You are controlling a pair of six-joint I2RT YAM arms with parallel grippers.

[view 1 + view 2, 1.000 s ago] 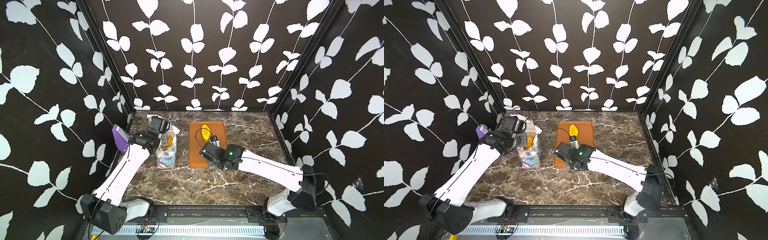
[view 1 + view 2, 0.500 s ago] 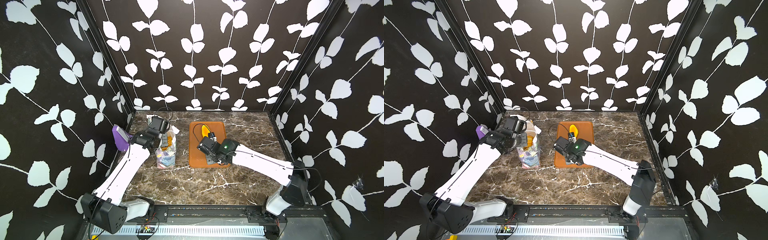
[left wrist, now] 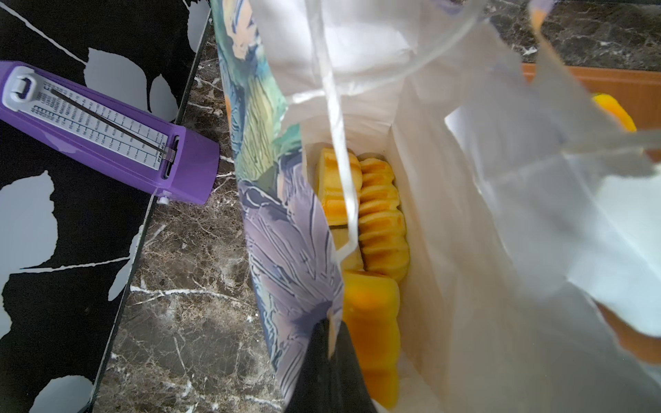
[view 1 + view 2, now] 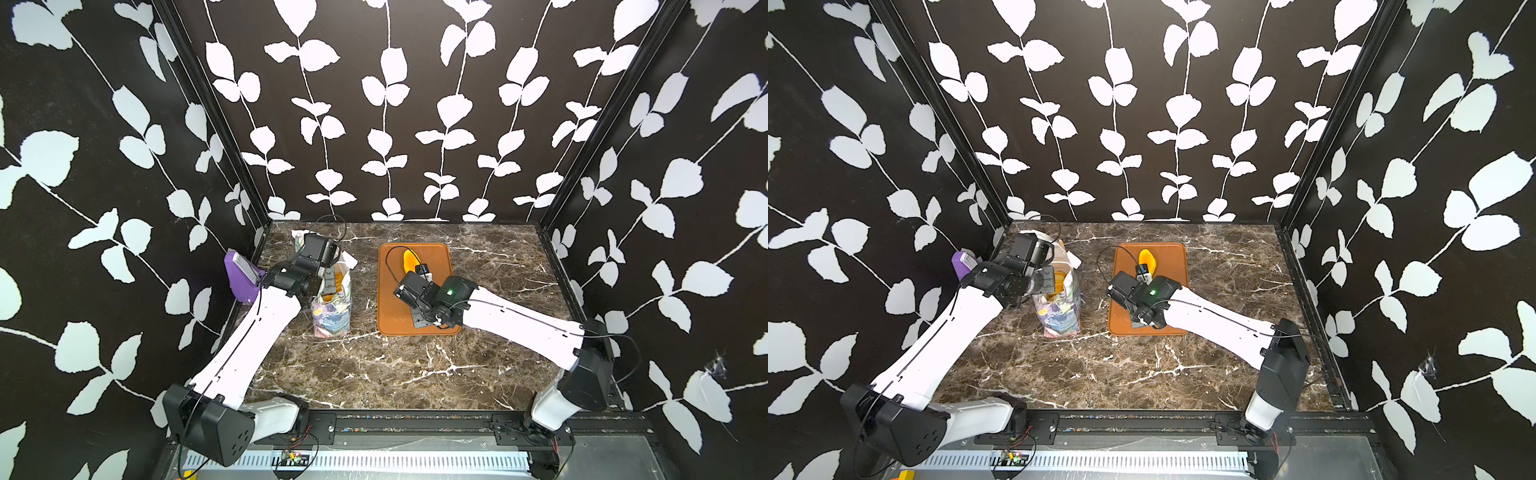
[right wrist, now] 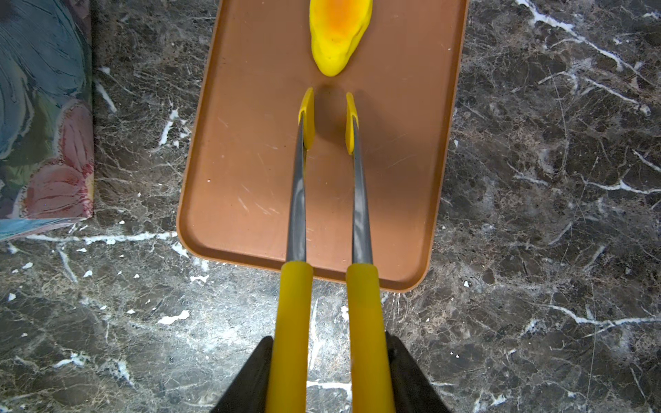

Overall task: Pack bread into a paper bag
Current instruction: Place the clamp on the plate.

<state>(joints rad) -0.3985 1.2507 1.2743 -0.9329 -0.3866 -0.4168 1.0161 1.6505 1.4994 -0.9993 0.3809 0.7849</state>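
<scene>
though left end effector [image 3: 331, 330] tight on paper bag [image 3: 286, 232] rim, right end effector [image 5: 327, 361] tight on tongs [image 5: 297, 200]

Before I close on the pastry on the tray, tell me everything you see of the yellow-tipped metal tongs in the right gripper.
The yellow-tipped metal tongs have two slim grey arms, flat yellow tip pads and thick yellow handle sleeves, which the right gripper clamps. They reach over the orange-brown tray, tips parted and empty, aimed at the glossy yellow pastry and stopping just short of it. Whether the tips touch the tray is unclear.
</scene>
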